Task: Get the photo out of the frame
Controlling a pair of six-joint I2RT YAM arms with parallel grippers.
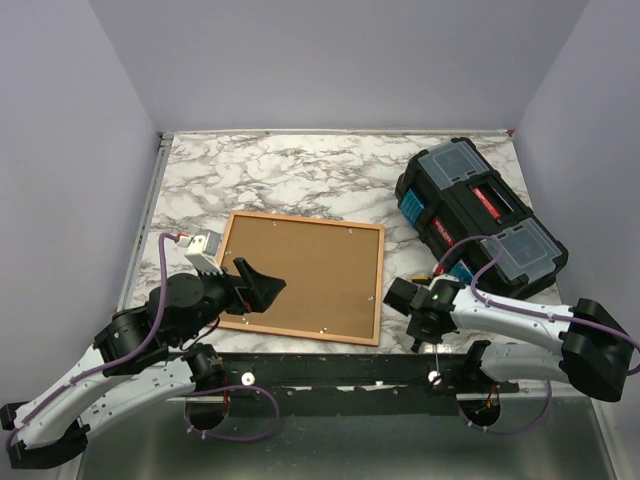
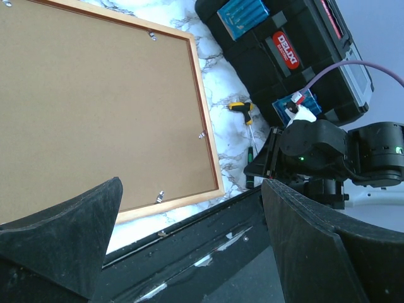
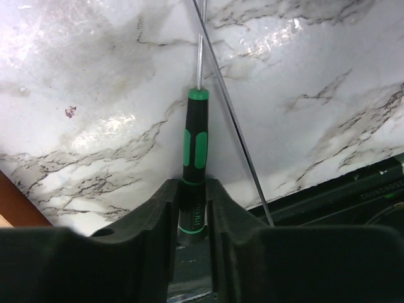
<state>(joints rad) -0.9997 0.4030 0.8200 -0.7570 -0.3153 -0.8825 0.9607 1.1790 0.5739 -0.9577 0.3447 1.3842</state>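
The orange-red frame (image 1: 379, 285) lies face down mid-table with its brown backing board (image 1: 300, 275) up; the photo is hidden under it. Small metal clips (image 2: 160, 196) sit along the board's edge. My left gripper (image 1: 262, 285) is open and empty, hovering over the frame's left part; in the left wrist view it (image 2: 192, 186) looks across the board (image 2: 95, 107) and the frame's rim (image 2: 205, 126). My right gripper (image 1: 425, 335), right of the frame, is shut on a green-and-black screwdriver (image 3: 196, 145), its shaft pointing away over the marble.
A black toolbox (image 1: 480, 215) stands at the back right, also in the left wrist view (image 2: 284, 57). A yellow-handled screwdriver (image 2: 243, 110) lies between frame and toolbox. A thin metal rod (image 3: 227, 107) lies beside the held screwdriver. The table's black front rail (image 1: 330, 370) runs below the frame.
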